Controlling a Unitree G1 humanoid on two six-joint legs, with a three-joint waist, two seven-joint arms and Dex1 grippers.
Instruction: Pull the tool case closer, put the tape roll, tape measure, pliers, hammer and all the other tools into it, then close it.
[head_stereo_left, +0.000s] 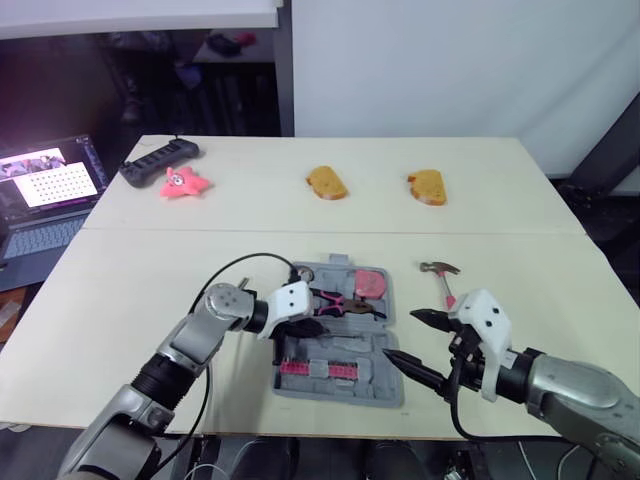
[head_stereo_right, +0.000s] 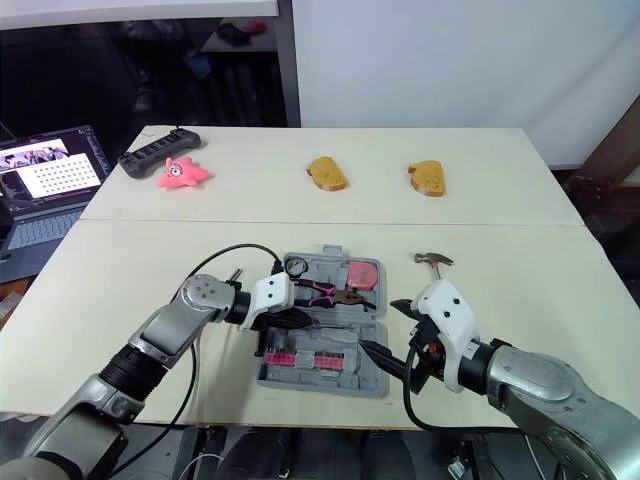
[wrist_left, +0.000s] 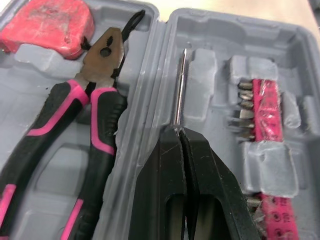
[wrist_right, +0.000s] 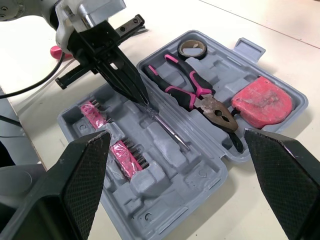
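My left gripper (wrist_left: 179, 134) pinches the thin steel shaft (wrist_left: 180, 90) lengthwise along its slot in the grey plastic tool case (head_stereo_left: 345, 392); right gripper (head_stereo_left: 408, 337) spread wide, empty.

The tool case (wrist_right: 200, 172) is matt grey plastic, the shaft (wrist_left: 179, 90) shiny metal, the pliers (wrist_left: 100, 107) dull metal with matt grips.

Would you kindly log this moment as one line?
left gripper: shut on screwdriver, over tool case | right gripper: open | hammer: on table
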